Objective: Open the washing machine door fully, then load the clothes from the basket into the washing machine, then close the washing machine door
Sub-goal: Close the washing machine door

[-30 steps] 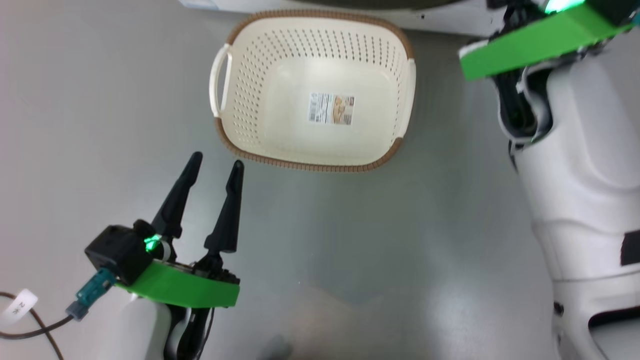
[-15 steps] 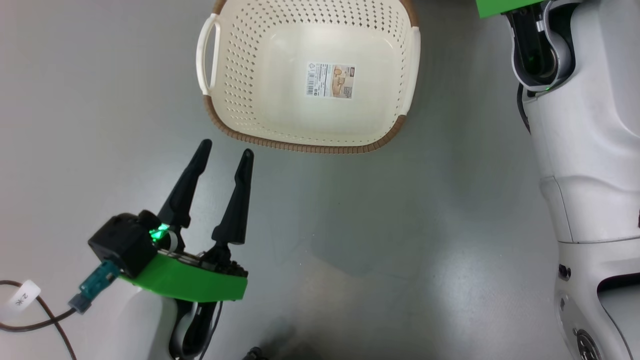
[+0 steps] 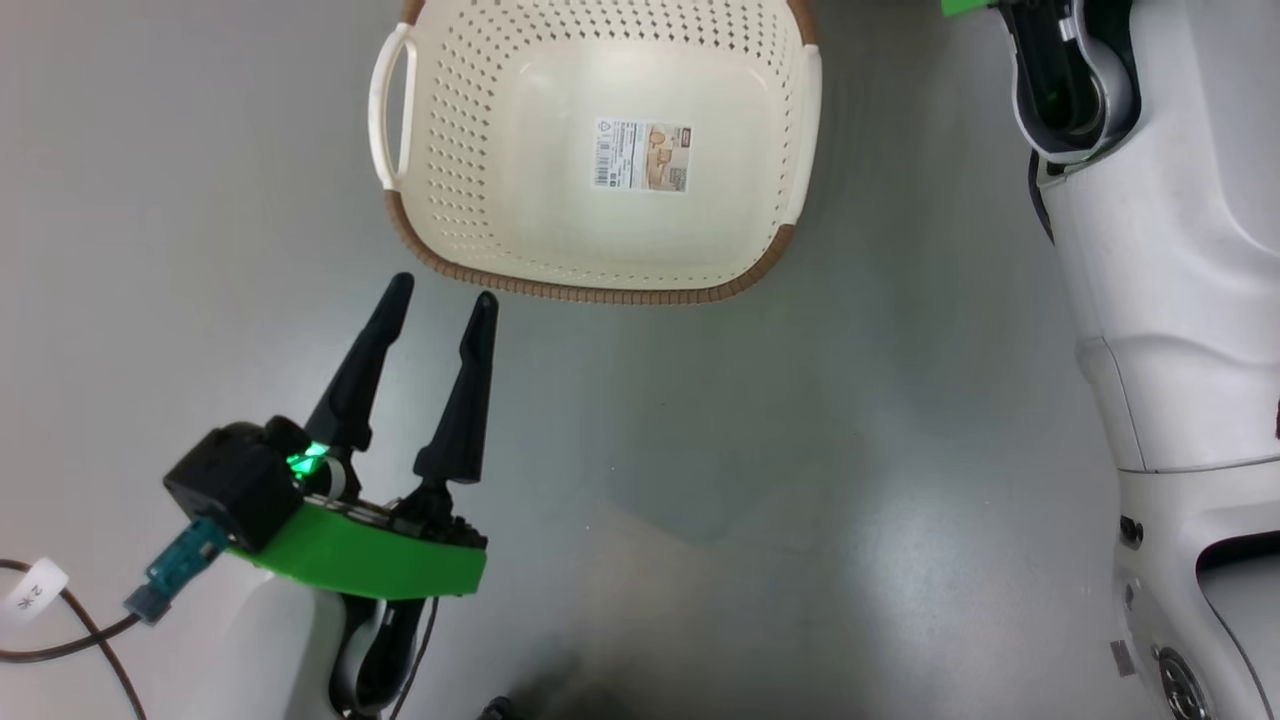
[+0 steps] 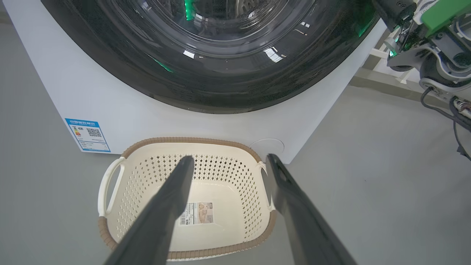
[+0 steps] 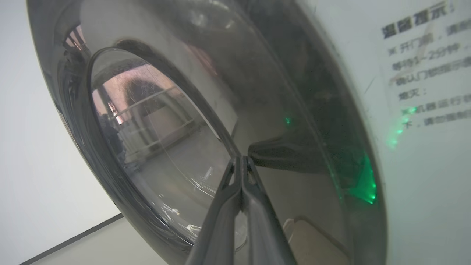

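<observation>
The washing machine door [image 5: 165,147] lies against the white front of the washing machine [image 4: 110,110]. The right gripper [image 5: 241,158], fingers pressed together and holding nothing, has its tips at the door's black rim beside the glass; contact cannot be told. The basket [image 3: 590,293] stands on the grey floor [image 3: 800,450] just before the machine, a label [image 3: 643,155] on its bottom. The left gripper [image 3: 442,290] hovers near the basket's rim, fingers spread and holding nothing.

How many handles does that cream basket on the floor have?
2. The left handle is at the end of the basket toward the head view's left; the right handle is at the opposite end. None seems hidden.
</observation>
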Robot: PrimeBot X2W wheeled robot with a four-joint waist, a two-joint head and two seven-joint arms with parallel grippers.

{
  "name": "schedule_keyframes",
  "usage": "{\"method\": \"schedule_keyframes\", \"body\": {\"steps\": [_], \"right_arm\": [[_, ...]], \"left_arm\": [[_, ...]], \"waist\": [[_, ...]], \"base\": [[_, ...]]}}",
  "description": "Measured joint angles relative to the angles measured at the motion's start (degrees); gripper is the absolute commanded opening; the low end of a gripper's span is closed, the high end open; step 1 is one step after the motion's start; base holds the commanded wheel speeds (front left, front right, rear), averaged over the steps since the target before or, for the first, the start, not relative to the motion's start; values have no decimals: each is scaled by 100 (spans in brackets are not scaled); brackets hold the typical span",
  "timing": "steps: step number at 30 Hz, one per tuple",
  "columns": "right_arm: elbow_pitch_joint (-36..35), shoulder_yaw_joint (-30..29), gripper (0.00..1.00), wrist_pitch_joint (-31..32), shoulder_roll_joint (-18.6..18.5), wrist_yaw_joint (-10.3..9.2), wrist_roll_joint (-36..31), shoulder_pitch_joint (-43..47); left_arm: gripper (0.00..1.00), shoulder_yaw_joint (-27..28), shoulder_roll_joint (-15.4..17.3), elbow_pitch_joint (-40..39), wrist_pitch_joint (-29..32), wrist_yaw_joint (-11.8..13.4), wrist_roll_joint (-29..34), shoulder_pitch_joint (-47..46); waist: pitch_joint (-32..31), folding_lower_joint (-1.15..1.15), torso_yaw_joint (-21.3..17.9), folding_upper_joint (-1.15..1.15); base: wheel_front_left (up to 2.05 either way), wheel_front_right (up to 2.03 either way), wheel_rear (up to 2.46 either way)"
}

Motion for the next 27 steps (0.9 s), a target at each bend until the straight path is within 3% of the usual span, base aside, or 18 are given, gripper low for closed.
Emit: {"method": "schedule_keyframes", "body": {"steps": [12,13,14,15,27], "right_arm": [[-271,341,0,-7,-99,-64,289,1234],[-299,320,17,-7,-96,-64,288,1355],[-326,299,46,-7,-91,-64,279,1474],[-358,292,100,-7,-89,-64,280,1599],[-865,97,100,-5,-32,-64,291,3058]], "left_arm": [[100,461,74,-5,0,0,118,160],[100,508,82,-3,0,0,143,202],[100,542,96,1,0,0,160,250],[100,572,108,1,0,0,175,299],[100,1125,225,58,0,0,408,892]], "waist": [[-549,0,-225,0],[-614,0,-250,0],[-679,0,-275,0],[-747,0,-304,0],[-1570,0,-729,0]], "base": [[0,0,0],[0,0,0],[0,0,0],[0,0,0],[0,0,0]]}}
